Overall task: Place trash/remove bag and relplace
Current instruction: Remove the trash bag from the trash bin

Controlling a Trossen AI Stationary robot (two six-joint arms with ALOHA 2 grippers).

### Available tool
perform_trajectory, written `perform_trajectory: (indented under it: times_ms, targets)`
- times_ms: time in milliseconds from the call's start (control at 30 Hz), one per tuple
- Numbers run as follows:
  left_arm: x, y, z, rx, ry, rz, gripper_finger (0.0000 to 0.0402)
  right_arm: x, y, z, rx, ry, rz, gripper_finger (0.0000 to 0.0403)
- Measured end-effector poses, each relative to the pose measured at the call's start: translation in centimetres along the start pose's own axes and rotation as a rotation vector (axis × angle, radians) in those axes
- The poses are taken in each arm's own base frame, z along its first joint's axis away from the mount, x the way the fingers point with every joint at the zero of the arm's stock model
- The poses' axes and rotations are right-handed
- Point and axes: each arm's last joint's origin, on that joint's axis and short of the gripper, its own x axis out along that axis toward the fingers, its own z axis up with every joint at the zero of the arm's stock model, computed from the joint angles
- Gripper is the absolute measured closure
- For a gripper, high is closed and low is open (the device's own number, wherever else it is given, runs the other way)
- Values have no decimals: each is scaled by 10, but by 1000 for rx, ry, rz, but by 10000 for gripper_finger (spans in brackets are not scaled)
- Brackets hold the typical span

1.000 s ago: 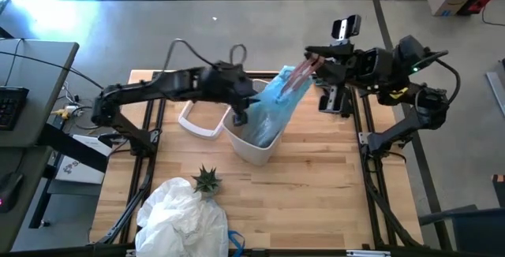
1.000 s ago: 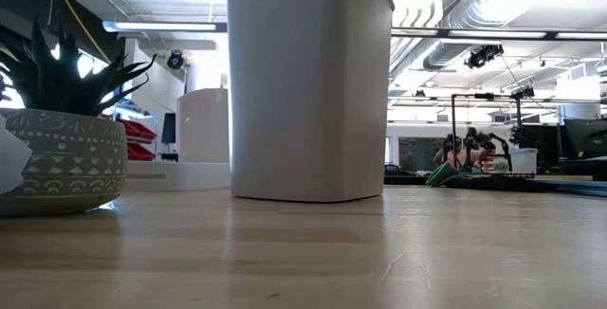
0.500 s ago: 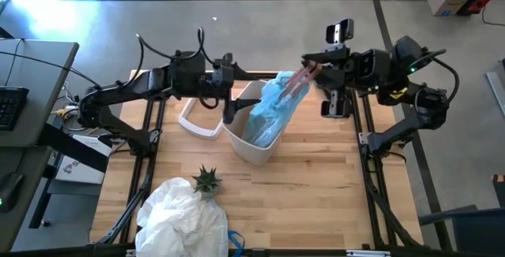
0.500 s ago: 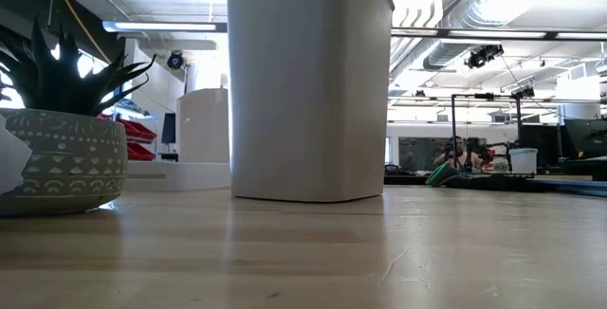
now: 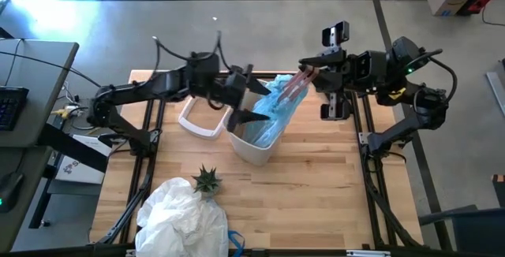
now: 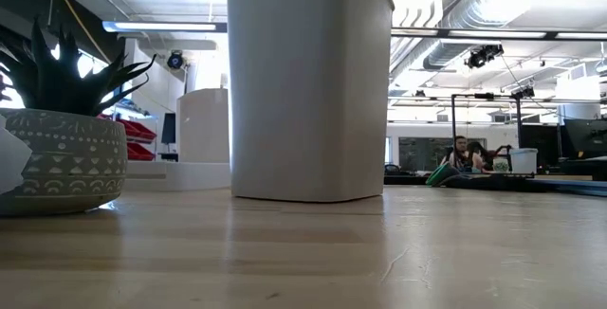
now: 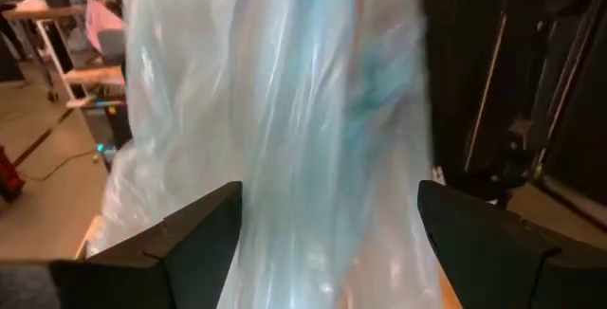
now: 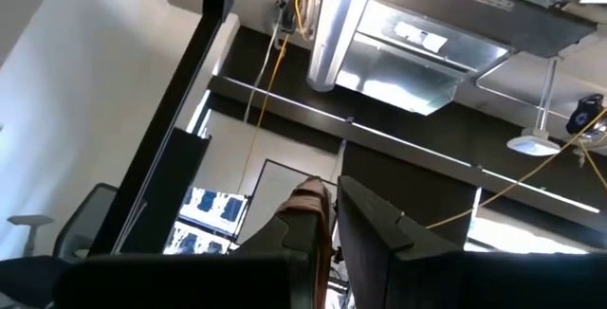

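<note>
Left gripper: the left gripper (image 5: 254, 117) had swung back in from the bin's far-left side within the last half second and now sat at the left edge of the bag, its fingers (image 7: 194, 243) spread wide with the plastic between them but not pinched
What changed: a second earlier those fingers were low at the bin mouth and nearly shut; they then opened most of the way, lifted away, and returned open
Right gripper: the right gripper (image 5: 304, 74) held the bag's top edge pinched in closed jaws, up and to the right of the bin, in the same place throughout
Bag: the bag (image 5: 274, 109), light blue and crinkled, stretched from the right gripper's pinch down into the white bin (image 5: 254, 148), its lower part still inside
Bin: it stood unmoved mid-table, upright in the low view
Other things: the potted plant (image 5: 207, 180) and a heap of white plastic (image 5: 183, 217) lay nearer, untouched
Meaning for the task: likely a regrasp, the left side seeking a fresh hold so both arms can fit the liner into the bin; fitting looked only partly done
</note>
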Motion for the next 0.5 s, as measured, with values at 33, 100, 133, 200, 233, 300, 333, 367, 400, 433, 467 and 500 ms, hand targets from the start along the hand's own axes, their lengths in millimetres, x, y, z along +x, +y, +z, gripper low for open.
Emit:
perform_trajectory:
  times_ms: [33,100,133,200,233,300,333,367,400,433,467,500]
  targets:
    - [5,1,-3,3,9,1,100,0,0,0,0,-2,2,382]
    - [13,6,-10,11,30,16,100,2,1,-3,1,2,8,382]
    - [17,7,-12,16,26,21,100,3,1,-4,1,2,8,382]
    - [26,11,-15,24,8,25,100,4,2,-6,2,10,11,382]
    - [29,12,-15,34,-14,30,100,5,2,-8,2,10,11,382]
    - [34,14,-15,45,-50,28,100,6,3,-10,2,14,12,382]
    - [36,14,-14,44,-68,17,100,7,3,-11,3,16,13,382]
    - [38,15,-14,41,-80,2,100,7,3,-11,3,17,13,382]
    - [39,15,-14,32,-92,-22,100,7,3,-12,3,18,14,382]
    - [40,15,-15,22,-91,-47,100,7,3,-12,3,19,13,382]
    - [42,15,-17,20,-88,-54,100,7,4,-12,3,20,14,382]
    - [42,15,-17,20,-87,-47,103,7,4,-12,3,20,14,382]
